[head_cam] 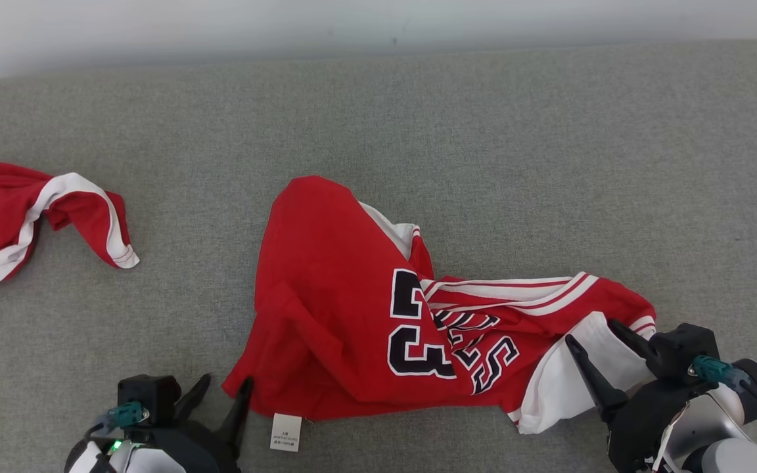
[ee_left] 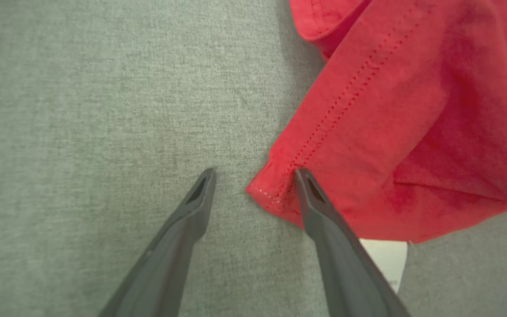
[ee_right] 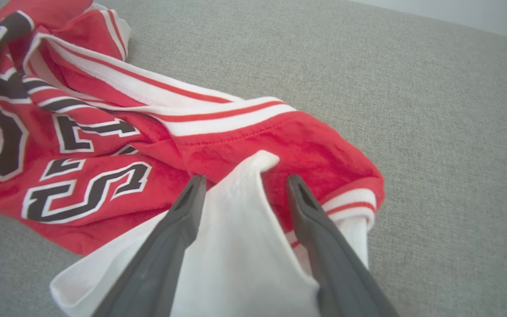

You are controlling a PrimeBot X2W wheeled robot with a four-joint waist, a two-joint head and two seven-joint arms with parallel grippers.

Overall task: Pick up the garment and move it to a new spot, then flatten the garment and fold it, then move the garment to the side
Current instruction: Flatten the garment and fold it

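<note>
The garment point(head_cam: 332, 315), a red jersey with black-and-white lettering and white striped trim, lies crumpled in the middle of the grey surface. My left gripper point(head_cam: 226, 381) stands open at its near-left hem corner. In the left wrist view that red corner point(ee_left: 264, 191) lies between the fingers of the left gripper point(ee_left: 253, 174), with one finger over the cloth edge. My right gripper point(head_cam: 590, 332) is open over the jersey's right end. In the right wrist view the right gripper point(ee_right: 244, 180) straddles a fold of the white inner side point(ee_right: 236, 246). Nothing is gripped.
A second red-and-white cloth point(head_cam: 17, 217) lies bunched at the far left. A white label point(head_cam: 286, 432) sticks out below the jersey's near hem. The grey padded surface point(head_cam: 483, 131) stretches bare behind and to the right, ending at a pale wall.
</note>
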